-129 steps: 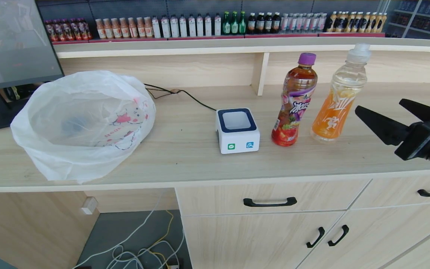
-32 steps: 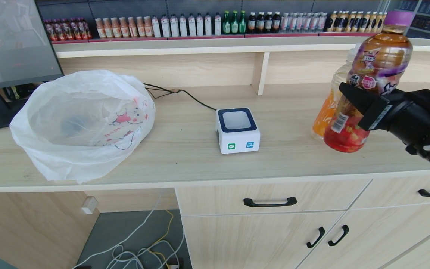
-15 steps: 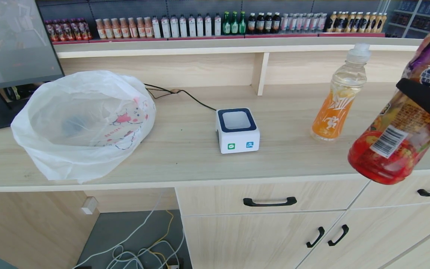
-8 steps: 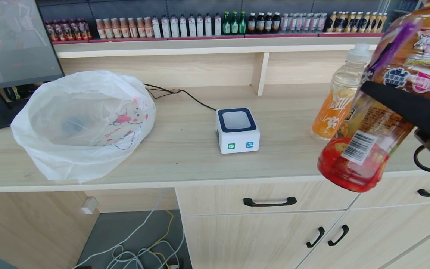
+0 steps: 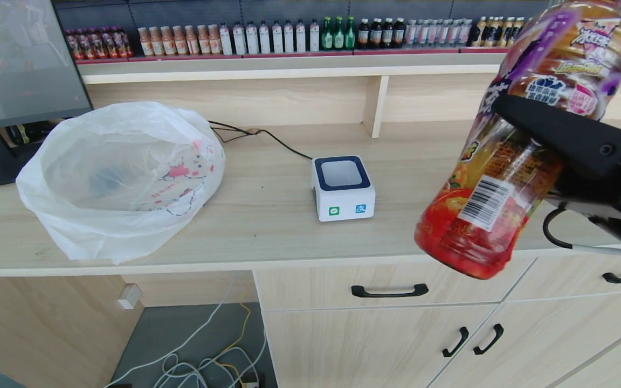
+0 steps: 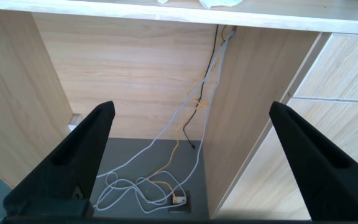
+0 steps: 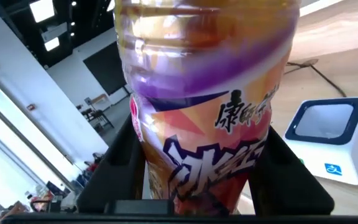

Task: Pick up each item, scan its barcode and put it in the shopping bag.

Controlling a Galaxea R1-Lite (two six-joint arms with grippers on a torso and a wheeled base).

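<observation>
Bottle [image 5: 477, 215] has swung toward the scanner [image 5: 342, 187], pinched by right end effector [image 5: 510, 116]; left end effector [image 6: 191, 109] spread.

In the head view we lose the cap of the purple-labelled plastic bottle of red-brown tea [image 5: 504, 178] at the top edge, and the right gripper's [image 7: 199, 134] far finger is hidden behind it. Inside the white translucent plastic shopping bag [image 5: 127, 116] we get a dark smudge [image 5: 107, 180], too blurred to name. Row of small drink bottles [image 5: 310, 35] on the back shelf too tiny to tell apart; white square scanner box [image 7: 331, 140] clipped by the right wrist view's edge.
</observation>
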